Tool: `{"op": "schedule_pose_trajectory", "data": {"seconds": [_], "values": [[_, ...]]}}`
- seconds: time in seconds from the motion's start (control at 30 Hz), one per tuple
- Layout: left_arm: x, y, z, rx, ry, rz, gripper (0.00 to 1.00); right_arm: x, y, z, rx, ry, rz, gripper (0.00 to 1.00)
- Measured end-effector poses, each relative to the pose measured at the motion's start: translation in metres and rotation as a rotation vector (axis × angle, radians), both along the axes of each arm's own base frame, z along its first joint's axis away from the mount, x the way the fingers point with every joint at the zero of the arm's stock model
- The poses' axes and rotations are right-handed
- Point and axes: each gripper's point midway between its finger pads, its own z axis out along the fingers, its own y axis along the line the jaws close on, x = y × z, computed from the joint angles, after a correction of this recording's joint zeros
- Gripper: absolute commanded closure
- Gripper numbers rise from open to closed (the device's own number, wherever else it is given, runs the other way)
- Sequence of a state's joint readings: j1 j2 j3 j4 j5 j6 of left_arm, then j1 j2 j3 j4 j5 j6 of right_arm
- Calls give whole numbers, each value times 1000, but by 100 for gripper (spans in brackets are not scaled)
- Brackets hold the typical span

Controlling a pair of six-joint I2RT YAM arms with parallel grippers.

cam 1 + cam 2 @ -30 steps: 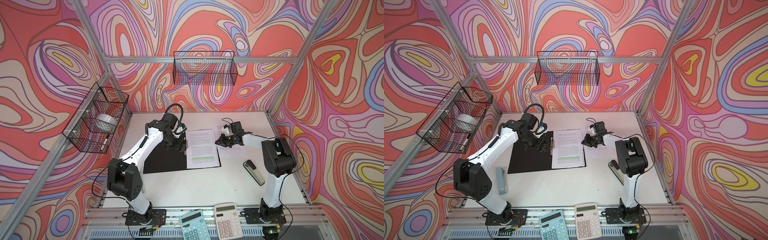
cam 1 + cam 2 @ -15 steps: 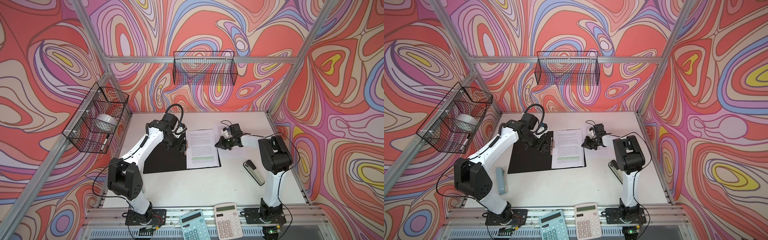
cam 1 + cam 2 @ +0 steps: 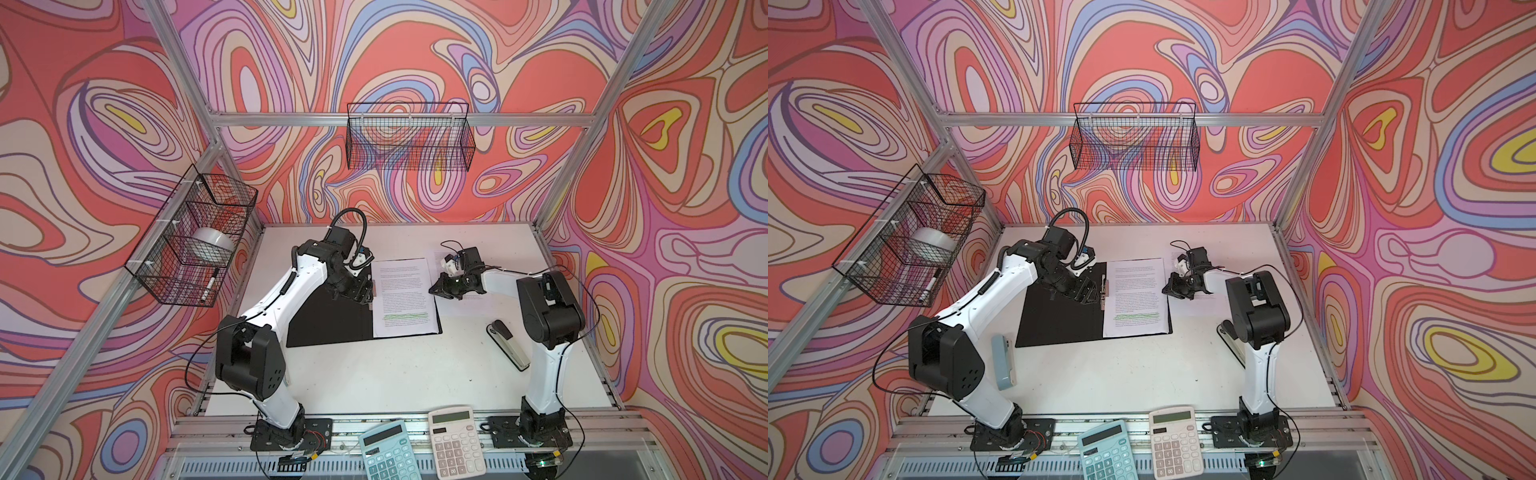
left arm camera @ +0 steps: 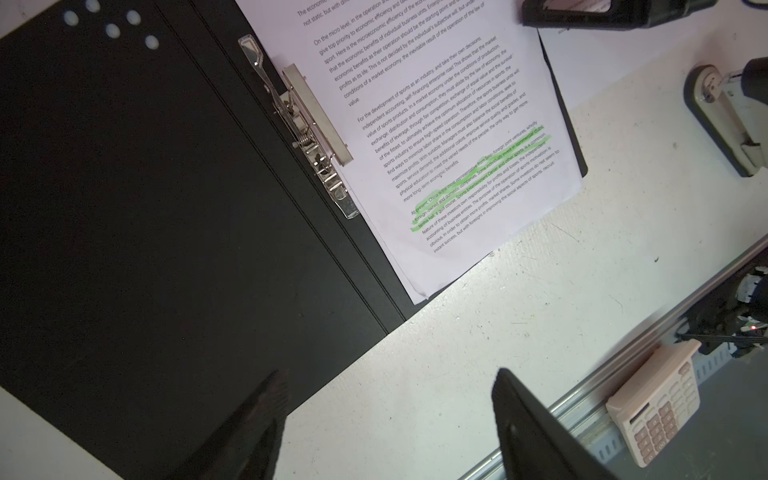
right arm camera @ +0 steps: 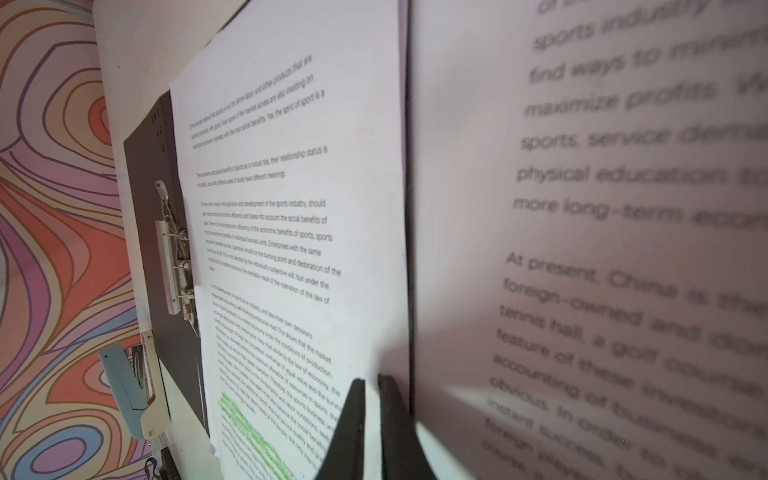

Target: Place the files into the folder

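Left wrist view: white printed sheet with green highlighted lines [image 4: 457,137] lies in the open black-lined folder [image 4: 145,208], edge against its metal spine clip [image 4: 307,124], likely for clamping. Left jaws gape wide, empty, overhead. Right jaws sit nearly closed at the sheet's outer edge; any grip is unclear.

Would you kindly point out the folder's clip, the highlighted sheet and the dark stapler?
folder's clip [image 4: 316,115]: left wrist view, metal bar.
highlighted sheet [image 3: 405,297]: a top view, printed middle.
dark stapler [image 3: 508,345]: a top view, mid body.
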State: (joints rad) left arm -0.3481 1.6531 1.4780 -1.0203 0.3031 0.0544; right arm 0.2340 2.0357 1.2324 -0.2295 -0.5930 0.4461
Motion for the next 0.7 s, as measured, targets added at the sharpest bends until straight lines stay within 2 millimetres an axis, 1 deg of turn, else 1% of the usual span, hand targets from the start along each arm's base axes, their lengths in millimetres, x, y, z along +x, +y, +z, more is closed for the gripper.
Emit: {"op": "schedule_pose_trajectory", "data": {"seconds": [0.13,0.33,0.4,0.47,0.57,0.7], "values": [[0,0,0,0,0,0,22,-2,-2,12,-6,-6,-5,88],[0,0,0,0,0,0,22,-3,-2,47,12,-62,-6,90],[0,0,0,0,0,0,22,-8,-1,59,29,-78,-4,91],[0,0,0,0,0,0,22,-16,-1,66,44,-79,-1,92],[0,0,0,-2,1,-1,22,-32,-2,62,60,-50,4,92],[0,-1,0,-4,1,-1,22,-54,-3,43,73,23,9,92]]}}
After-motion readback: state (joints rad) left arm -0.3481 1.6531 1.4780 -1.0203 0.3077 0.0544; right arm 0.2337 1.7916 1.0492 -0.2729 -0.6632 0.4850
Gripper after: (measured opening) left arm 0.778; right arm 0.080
